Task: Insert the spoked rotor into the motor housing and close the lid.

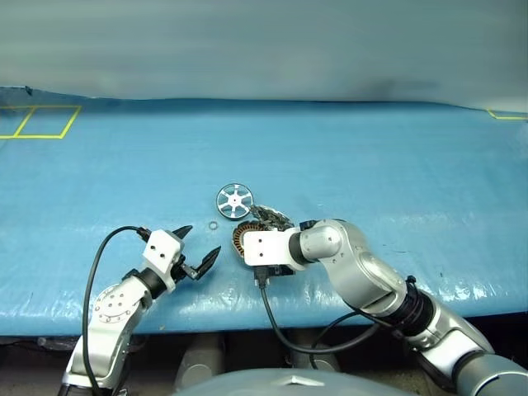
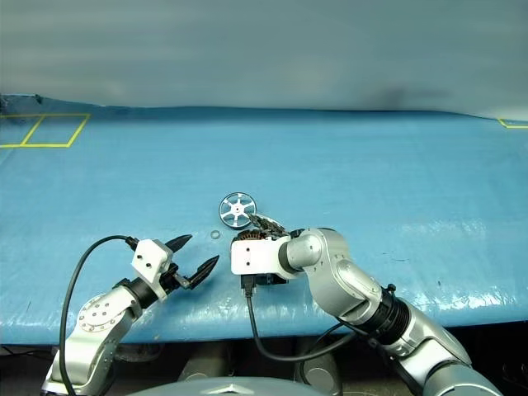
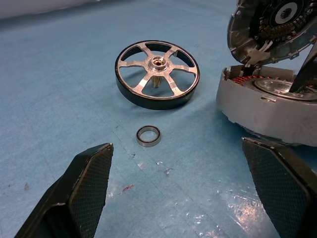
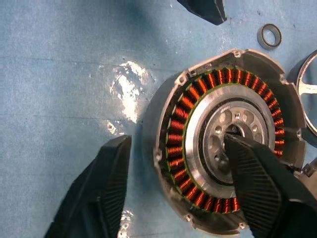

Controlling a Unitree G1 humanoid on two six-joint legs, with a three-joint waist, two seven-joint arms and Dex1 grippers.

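- Right gripper (image 4: 173, 193), its two black fingers parted, straddles the wall of the short round grey metal motor housing (image 4: 163, 106) at the lower centre of the head views: one finger (image 4: 260, 183) sits over the silver hub, the other outside the rim. It grasps nothing that I can see.
- Left gripper (image 1: 195, 250), lower left, hangs spread wide and empty, aimed toward the parts.
- Small silver six-spoked rotor (image 1: 234, 200) lies flat on the blue table (image 1: 396, 173), just above the housing: not yet inserted.
- Toothed silvery-grey lid (image 3: 275, 25) stands tilted up, so the copper windings lie exposed.
- Tiny loose ring washer (image 3: 148, 135) rests just beside the rotor.
- Judged: both insertion and closing remain.
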